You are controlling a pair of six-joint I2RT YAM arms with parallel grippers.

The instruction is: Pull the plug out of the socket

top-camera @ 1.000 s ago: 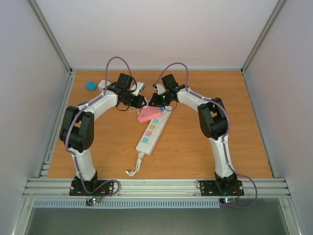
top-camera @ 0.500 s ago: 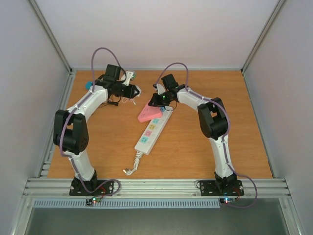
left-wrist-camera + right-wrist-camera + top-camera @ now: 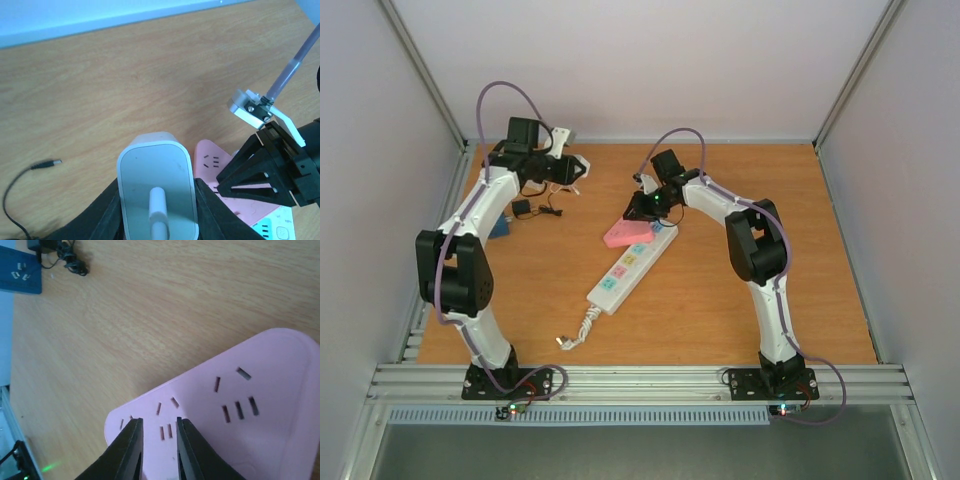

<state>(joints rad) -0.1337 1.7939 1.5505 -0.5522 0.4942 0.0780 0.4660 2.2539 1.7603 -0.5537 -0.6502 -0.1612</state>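
- Setting: robotics laboratory test cell.
- A left arm and a right arm are bolted to an aluminium profile rail at the near edge of a wooden desk.
- Plain white panels enclose the desk on three sides.

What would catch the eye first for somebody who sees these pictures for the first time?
First, the white plug clamped in the left gripper at the far left, apart from the socket. Then the pink triangular block at the socket's far end, with the right gripper just above it.
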